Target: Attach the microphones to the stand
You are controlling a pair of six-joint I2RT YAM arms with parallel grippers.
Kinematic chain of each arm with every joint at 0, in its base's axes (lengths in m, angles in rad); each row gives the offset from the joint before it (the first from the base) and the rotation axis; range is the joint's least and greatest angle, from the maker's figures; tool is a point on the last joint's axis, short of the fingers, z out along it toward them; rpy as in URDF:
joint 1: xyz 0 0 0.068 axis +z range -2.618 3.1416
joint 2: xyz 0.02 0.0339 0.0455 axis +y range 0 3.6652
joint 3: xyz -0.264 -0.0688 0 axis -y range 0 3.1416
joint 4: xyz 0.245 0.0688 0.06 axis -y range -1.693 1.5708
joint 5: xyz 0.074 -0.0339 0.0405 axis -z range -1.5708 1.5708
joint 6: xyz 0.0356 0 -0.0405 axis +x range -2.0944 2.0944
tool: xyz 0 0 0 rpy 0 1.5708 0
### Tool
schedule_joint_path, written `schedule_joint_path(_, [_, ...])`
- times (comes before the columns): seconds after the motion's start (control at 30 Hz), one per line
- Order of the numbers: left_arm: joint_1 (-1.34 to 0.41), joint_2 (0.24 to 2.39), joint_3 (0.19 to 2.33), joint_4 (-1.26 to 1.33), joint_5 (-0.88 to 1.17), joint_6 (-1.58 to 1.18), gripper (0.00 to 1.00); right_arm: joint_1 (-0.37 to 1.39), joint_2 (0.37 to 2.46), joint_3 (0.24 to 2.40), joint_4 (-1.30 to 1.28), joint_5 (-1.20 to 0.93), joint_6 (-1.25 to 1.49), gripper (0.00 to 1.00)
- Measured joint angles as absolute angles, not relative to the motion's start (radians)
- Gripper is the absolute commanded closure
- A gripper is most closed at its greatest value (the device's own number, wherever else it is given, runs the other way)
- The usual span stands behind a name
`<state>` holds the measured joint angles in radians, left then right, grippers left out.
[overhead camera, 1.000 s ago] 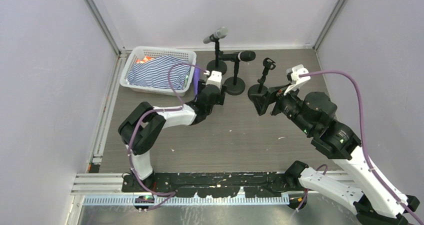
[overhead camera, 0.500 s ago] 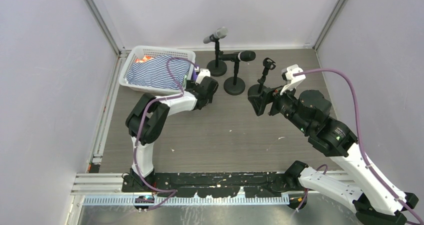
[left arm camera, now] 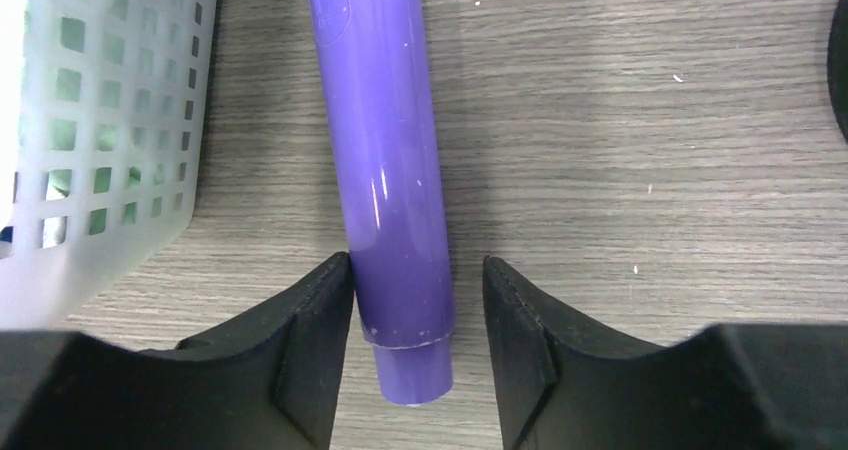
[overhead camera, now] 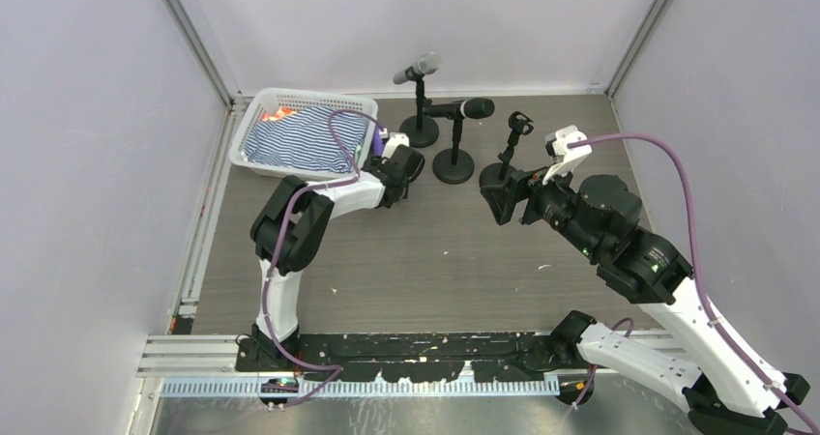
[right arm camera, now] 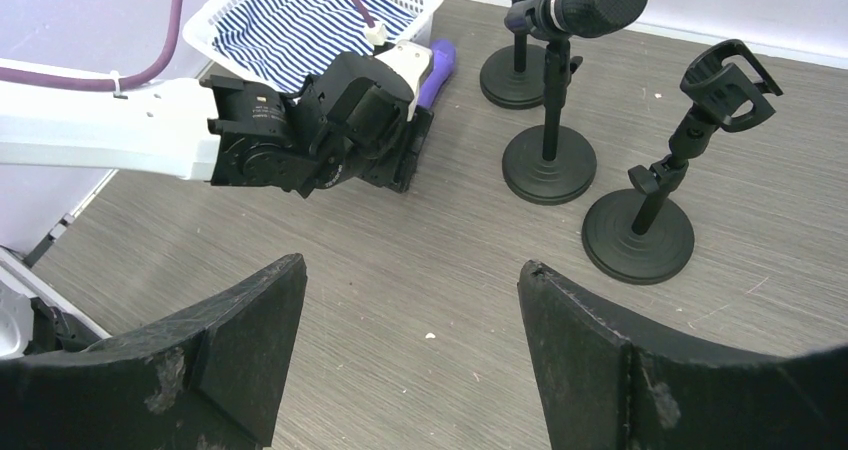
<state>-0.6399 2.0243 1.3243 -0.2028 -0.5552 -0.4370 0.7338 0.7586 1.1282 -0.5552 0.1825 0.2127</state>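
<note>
A purple microphone lies flat on the table beside the basket; it also shows in the top view and in the right wrist view. My left gripper is open and straddles its lower end; the left finger touches it and a gap shows on the right. An empty black stand with an open clip stands at centre right. Two more stands each hold a microphone, one black and one grey. My right gripper is open, empty and raised just in front of the empty stand.
A white basket with striped cloth stands at the back left, right beside the purple microphone. The round stand bases sit close together to the right of the left gripper. Grey walls close the table on three sides.
My left gripper has moved down and left towards the basket and now straddles the purple microphone. The right arm has barely moved.
</note>
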Motion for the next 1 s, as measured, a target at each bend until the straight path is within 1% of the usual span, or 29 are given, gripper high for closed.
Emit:
schedule_joint_path(0.3, [-0.639,2.01,1.294,-0.182,-0.528,-0.465,0.82,0.734,0.756,1.128,-0.556,0.184,0.213,0.2])
schedule_joint_path(0.47, [-0.64,1.956,1.222,-0.175,-0.498,-0.491,0.89,0.734,0.752,1.128,-0.556,0.186,0.213,0.2])
schedule_joint_path(0.57, [-0.646,1.91,1.168,-0.178,-0.471,-0.505,0.98,0.734,0.752,1.128,-0.555,0.189,0.213,0.2])
schedule_joint_path(0.73, [-0.715,1.8,1.052,-0.218,-0.443,-0.527,0.99,0.734,0.752,1.128,-0.554,0.198,0.213,0.21])
schedule_joint_path(0.9, [-0.813,1.649,0.911,-0.255,-0.37,-0.555,1.0,0.734,0.753,1.127,-0.554,0.216,0.218,0.21])
schedule_joint_path(1.0, [-0.84,1.56,0.835,-0.252,-0.331,-0.558,0.99,0.734,0.752,1.118,-0.552,0.232,0.226,0.22])
